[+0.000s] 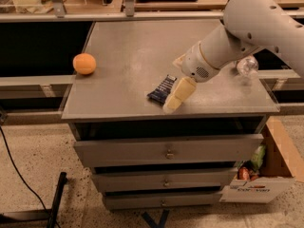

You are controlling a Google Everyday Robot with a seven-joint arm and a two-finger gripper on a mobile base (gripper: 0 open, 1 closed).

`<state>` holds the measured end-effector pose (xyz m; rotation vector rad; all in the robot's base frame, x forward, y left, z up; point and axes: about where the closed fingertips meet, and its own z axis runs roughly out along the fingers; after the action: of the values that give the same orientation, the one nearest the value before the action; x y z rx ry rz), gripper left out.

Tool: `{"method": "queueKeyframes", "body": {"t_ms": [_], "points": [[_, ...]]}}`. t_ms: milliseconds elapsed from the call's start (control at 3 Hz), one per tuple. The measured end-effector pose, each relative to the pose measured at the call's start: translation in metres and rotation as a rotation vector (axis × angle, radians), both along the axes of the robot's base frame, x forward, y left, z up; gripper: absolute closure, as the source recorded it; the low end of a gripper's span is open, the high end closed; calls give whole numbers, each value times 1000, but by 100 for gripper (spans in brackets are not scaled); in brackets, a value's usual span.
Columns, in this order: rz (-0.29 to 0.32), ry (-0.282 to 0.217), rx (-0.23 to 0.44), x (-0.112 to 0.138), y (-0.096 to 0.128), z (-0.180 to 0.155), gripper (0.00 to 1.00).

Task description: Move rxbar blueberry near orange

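Cream-yellow for the gripper [178, 93], low over the front of a matte grey tabletop [128, 42], under a white arm [251, 20] ringed thinly in yellow at the wrist. Just left of it, dark navy with lines of white print on the rxbar blueberry [162, 89]. Well to its left, plain matte orange on the orange [84, 63]. To its right, clear and colourless for a plastic bottle [247, 66]. Beneath it, grey drawer fronts [142, 152] with brass-toned knobs. Lower right, brown cardboard box [281, 148], white front panel. Speckled beige floor [38, 160], black cable [16, 172] far lower left.
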<state>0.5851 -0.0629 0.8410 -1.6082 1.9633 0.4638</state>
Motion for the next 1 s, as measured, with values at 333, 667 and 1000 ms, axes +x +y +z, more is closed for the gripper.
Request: {"method": "queueKeyframes", "body": {"t_ms": [333, 667, 1000], "points": [[1, 7, 2, 0, 2, -3, 0], [2, 17, 5, -1, 4, -6, 0], [1, 37, 12, 0, 7, -13, 0]]}}
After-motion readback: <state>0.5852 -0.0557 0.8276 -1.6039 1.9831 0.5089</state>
